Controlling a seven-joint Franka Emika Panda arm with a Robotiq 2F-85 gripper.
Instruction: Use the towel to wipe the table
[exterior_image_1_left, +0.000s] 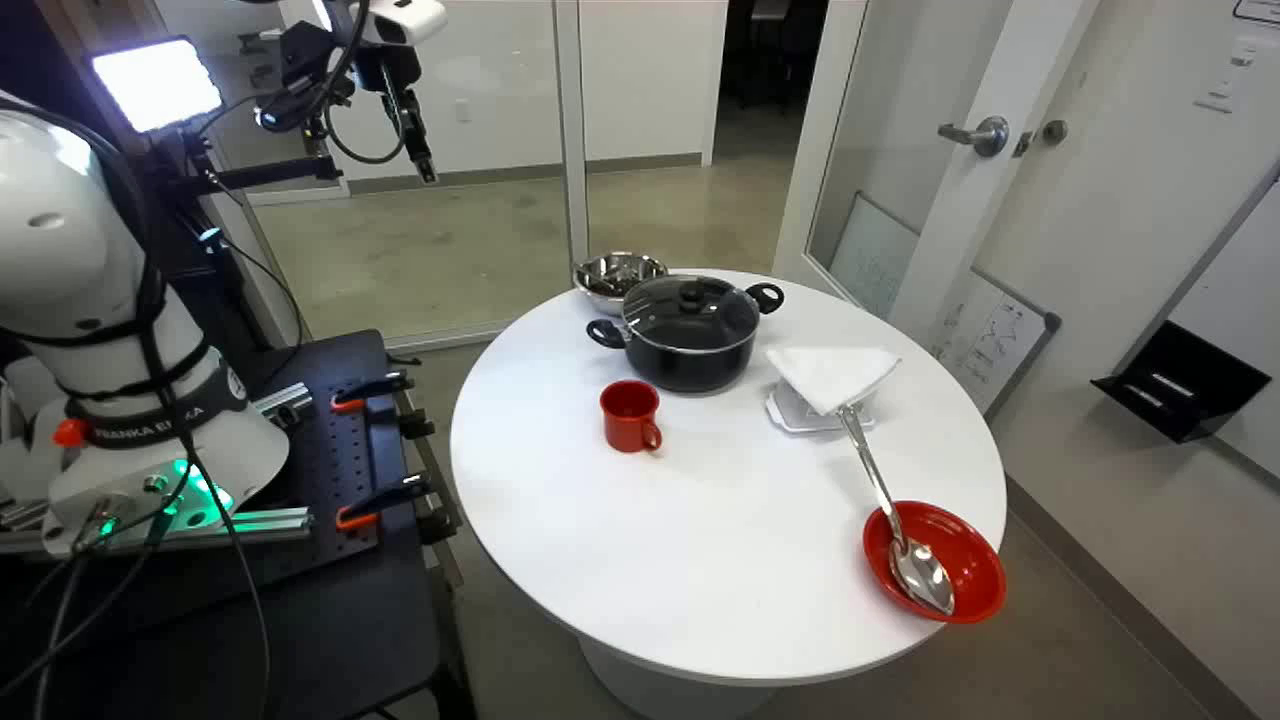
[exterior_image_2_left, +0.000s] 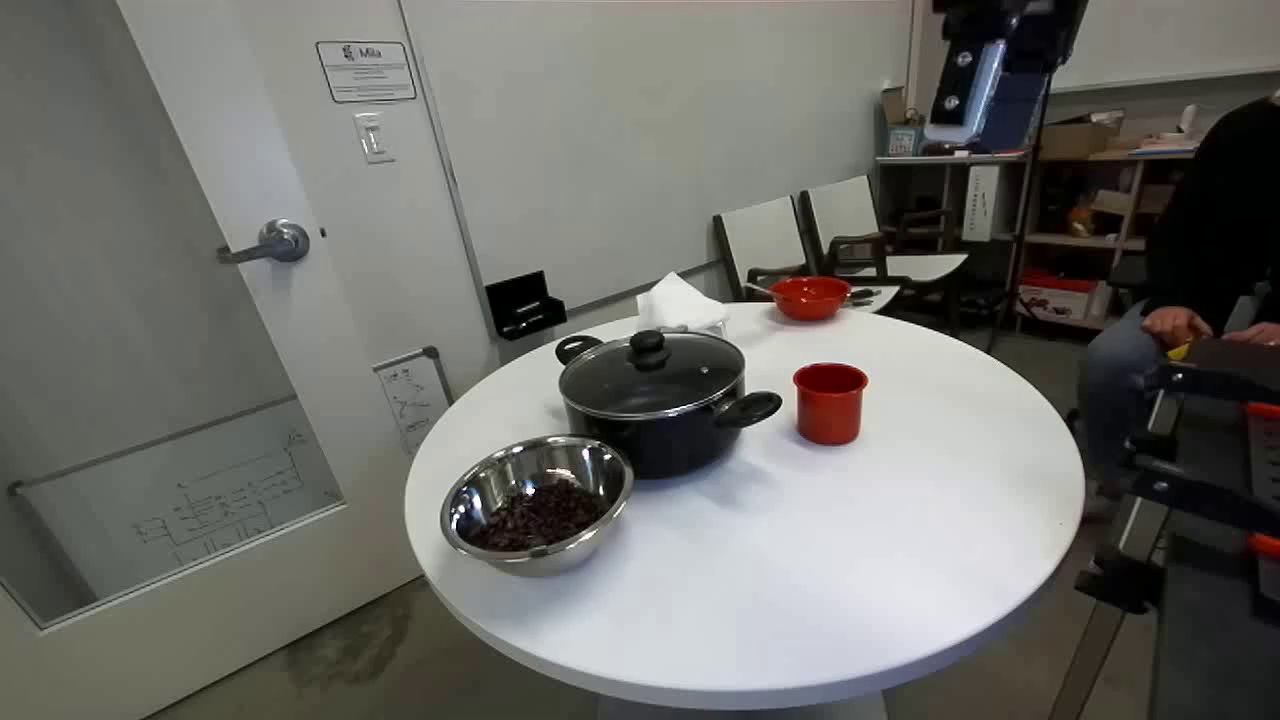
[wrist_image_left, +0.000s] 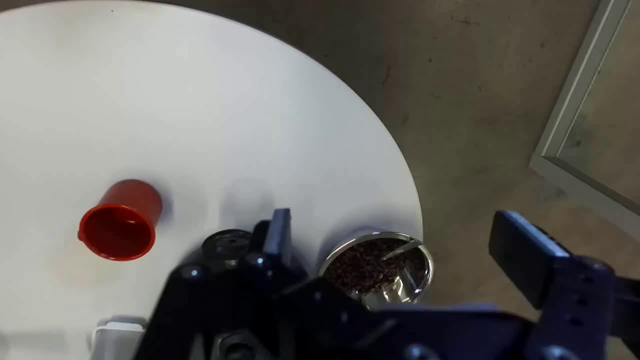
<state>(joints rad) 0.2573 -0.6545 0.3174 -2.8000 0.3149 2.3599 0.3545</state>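
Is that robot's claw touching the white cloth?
Apart. In an exterior view, the gripper hangs high, with a wide gap between it and the towel.

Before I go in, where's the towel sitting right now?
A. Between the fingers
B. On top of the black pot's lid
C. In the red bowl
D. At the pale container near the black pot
D: both exterior views show the white towel at the pale container near the black pot, and the wrist view shows the fingers open with no cloth between them.

"FRANKA" on arm (exterior_image_1_left: 90, 290); "Mila" on sign (exterior_image_2_left: 366, 72)
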